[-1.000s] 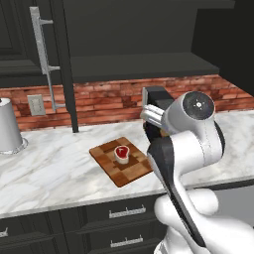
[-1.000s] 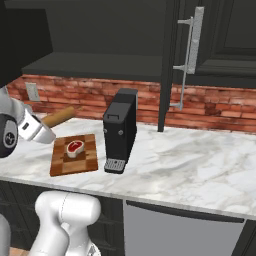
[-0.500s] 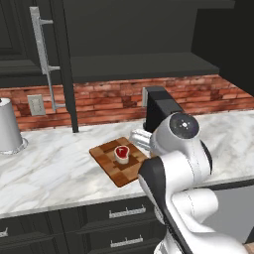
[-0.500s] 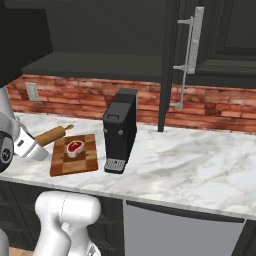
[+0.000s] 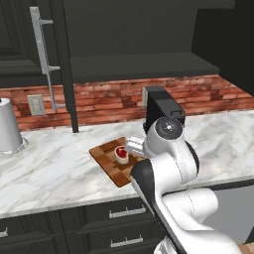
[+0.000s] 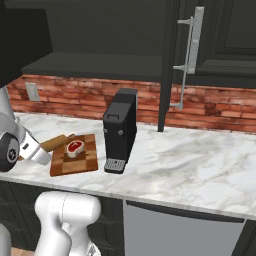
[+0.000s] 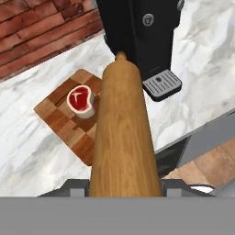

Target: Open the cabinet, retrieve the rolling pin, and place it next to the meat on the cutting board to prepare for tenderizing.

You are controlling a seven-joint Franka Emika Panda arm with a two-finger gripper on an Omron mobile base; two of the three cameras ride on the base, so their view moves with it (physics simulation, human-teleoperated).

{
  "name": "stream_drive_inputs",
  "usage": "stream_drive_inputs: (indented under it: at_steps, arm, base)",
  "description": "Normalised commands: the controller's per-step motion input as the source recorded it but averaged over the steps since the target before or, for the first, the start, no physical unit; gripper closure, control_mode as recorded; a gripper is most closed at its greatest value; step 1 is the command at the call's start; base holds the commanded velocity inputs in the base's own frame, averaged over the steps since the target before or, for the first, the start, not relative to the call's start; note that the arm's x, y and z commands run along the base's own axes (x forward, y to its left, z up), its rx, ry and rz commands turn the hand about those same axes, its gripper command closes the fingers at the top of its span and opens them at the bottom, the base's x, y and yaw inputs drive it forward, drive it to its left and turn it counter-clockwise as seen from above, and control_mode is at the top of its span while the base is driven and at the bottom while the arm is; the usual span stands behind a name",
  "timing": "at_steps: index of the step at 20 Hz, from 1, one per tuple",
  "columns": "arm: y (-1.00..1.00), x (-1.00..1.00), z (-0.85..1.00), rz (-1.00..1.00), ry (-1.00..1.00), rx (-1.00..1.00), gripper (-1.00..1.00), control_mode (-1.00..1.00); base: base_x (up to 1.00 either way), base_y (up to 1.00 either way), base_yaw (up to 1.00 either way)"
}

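**Pin carried down toward the board**

Lowered since the earlier frames, our arm has swung from above the counter to beside the board, and the pin has come down with it; our gripper is clamped round the pin's barrel, so its far end points over the board's back corner toward the coffee machine; the meat sits on the board, just left of the pin in the hand view, apart from it; we judge the pin is held lengthwise so it can settle alongside the meat; the cabinet stands open above.
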Motion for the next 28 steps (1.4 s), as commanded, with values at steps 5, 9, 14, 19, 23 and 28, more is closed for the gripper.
stream_drive_inputs:
  at_steps: [5, 9, 14, 19, 23, 28]
  arm:
    - [0.00, 0.26, -0.49, 0.00, 0.00, 0.00, 1.00, -1.00]
    - [0.00, 0.21, -0.53, 0.00, 0.00, 0.00, 1.00, -1.00]
    - [0.00, 0.23, -0.53, -0.03, 0.00, 0.00, 1.00, -1.00]
    - [0.00, 0.26, -0.45, -0.06, 0.00, 0.00, 1.00, -1.00]
    - [0.00, 0.31, -0.35, -0.05, 0.00, 0.00, 1.00, -1.00]
    - [0.00, 0.33, -0.32, -0.03, 0.00, 0.00, 1.00, -1.00]
  base:
    - [0.00, 0.00, 0.00]
    - [0.00, 0.00, 0.00]
    - [0.00, 0.00, 0.00]
    - [0.00, 0.00, 0.00]
    - [0.00, 0.00, 0.00]
    - [0.00, 0.00, 0.00]
